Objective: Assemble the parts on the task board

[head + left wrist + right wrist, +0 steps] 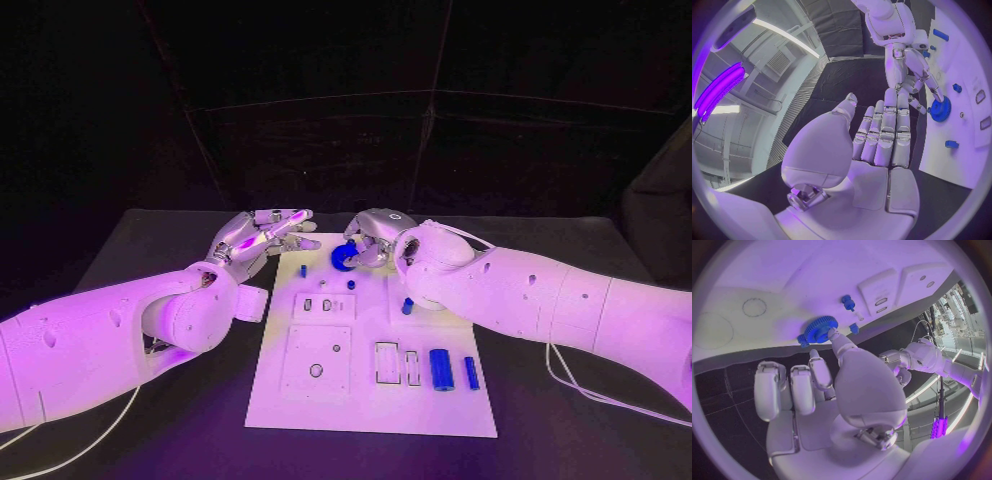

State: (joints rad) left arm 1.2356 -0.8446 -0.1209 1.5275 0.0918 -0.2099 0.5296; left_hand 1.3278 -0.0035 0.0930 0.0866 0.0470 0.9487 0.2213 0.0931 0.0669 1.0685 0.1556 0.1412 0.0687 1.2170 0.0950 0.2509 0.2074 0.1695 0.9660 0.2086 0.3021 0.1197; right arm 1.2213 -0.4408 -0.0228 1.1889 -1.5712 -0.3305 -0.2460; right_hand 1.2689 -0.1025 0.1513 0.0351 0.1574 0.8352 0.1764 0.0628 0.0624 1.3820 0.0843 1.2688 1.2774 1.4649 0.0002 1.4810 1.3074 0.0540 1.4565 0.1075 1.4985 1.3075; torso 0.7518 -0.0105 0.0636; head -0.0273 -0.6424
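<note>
Two bulky white arms, the left arm (101, 340) and the right arm (555, 300), have smooth rounded shells dotted with small dark screw holes. A thin white cable (577, 385) loops beneath the right forearm, another trails under the left. Each ends in a silver hand: the left hand (264, 235) and the right hand (378, 236) show segmented metallic fingers (886, 132) with pale pads, broad glossy palm plates, and exposed metal fittings at the thumb base (875, 436)
</note>
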